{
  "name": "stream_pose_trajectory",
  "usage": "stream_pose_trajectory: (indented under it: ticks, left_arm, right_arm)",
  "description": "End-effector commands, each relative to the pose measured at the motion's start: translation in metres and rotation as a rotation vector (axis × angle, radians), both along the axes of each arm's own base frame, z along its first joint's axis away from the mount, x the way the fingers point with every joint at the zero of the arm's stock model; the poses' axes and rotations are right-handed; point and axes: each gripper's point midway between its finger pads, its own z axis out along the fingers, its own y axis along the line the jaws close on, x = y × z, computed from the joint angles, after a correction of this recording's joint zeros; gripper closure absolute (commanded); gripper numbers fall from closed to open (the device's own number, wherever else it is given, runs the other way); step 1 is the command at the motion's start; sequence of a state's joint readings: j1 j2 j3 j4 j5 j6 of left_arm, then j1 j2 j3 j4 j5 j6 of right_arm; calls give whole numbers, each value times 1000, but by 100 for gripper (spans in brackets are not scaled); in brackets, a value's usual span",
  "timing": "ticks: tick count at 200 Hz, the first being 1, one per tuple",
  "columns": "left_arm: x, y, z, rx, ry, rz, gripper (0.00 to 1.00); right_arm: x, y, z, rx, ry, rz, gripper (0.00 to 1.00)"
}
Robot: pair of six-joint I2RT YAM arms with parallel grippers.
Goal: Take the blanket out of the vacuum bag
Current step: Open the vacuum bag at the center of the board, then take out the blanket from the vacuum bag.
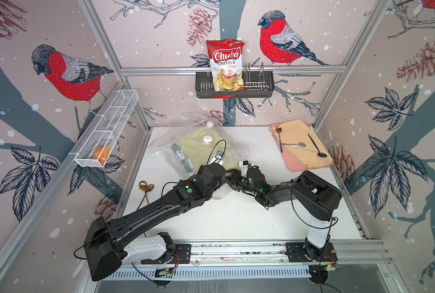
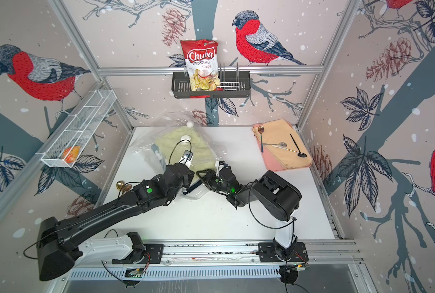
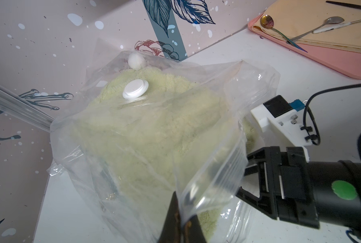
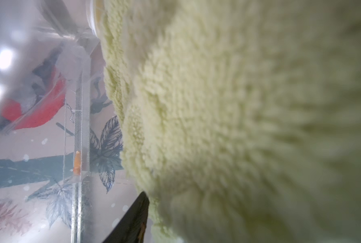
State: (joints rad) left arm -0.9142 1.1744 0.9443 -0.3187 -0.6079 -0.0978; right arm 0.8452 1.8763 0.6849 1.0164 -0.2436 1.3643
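Pinching the vacuum bag (image 3: 215, 166) by its zip edge in the left gripper (image 3: 182, 218), holding the mouth up. Reaching in with the right gripper (image 3: 243, 178), jaws parted; not showing whether gripping anything. Leaving the blanket (image 3: 154, 130) mostly inside, toward the back of the desk (image 1: 236, 215); pulling out barely beginning.

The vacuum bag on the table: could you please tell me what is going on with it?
The left gripper is shut on the open zip edge of the vacuum bag, holding its mouth up. The right gripper, jaws apart, reaches into that mouth against the pale green blanket, which lies mostly inside the bag.
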Motion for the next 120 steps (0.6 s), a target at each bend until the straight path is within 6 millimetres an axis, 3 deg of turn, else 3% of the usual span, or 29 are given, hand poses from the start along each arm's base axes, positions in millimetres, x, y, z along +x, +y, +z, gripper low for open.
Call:
stream_pose_trajectory:
  ticks: [1, 43, 81, 100, 120]
  left_arm:
    - [1, -14, 3, -49, -1, -45, 97]
    - [-3, -29, -9, -49, 63, -112, 93]
    - [-9, -43, -16, -61, 112, -181, 90]
    - [-10, -45, -16, -65, 118, -192, 90]
    - [-10, -44, -14, -66, 111, -188, 90]
  right_arm:
    - [0, -8, 1, 3, -4, -47, 46]
    - [-11, -31, 12, -21, -38, -72, 45]
    - [1, -57, 22, -64, -77, -130, 45]
    - [1, -57, 26, -60, -80, -130, 45]
    - [-5, -41, 27, -48, -74, -92, 45]
